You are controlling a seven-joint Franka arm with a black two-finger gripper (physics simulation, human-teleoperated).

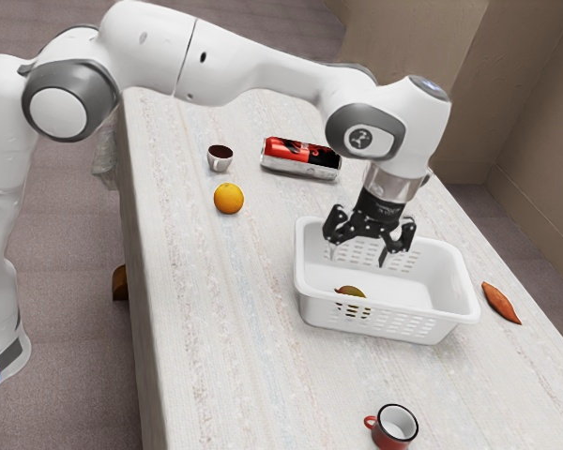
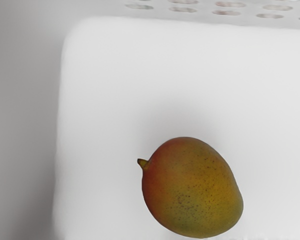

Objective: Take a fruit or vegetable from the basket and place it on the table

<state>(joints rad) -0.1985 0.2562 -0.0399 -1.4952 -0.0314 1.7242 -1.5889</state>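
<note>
Since the exterior view has the gripper [image 1: 358, 255] poised above the basket [image 1: 456, 312], its state reads plainly: the two fingers stand wide apart, with nothing between them. Below them, and a little toward the camera's side of the hand, the mango [image 1: 354, 290] lies inside the basket, partly behind the slotted wall nearest that camera. That wall is the one to mind on the way down, as a finger could catch its rim. For setting down, the bare cloth of the table [image 1: 216, 309], out beyond the basket on the arm-base side of the hand, looks roomy enough, well clear of the orange [image 1: 229, 198].

In the wrist view the mango rests on its side under the hand, its stem [image 2: 142, 164] pointing outward and bare basket floor [image 2: 105, 90] around it. I judge it moderately heavy for its size, firm with slight give, and smooth enough to slip if pinched high on its curve. The better hold is low across its widest part, a finger on either flank, square to the line from the stem to the blunt end. Steady, moderate pressure should do; squeezing hard might bruise the skin, and the stem is too slight to lift by.
</note>
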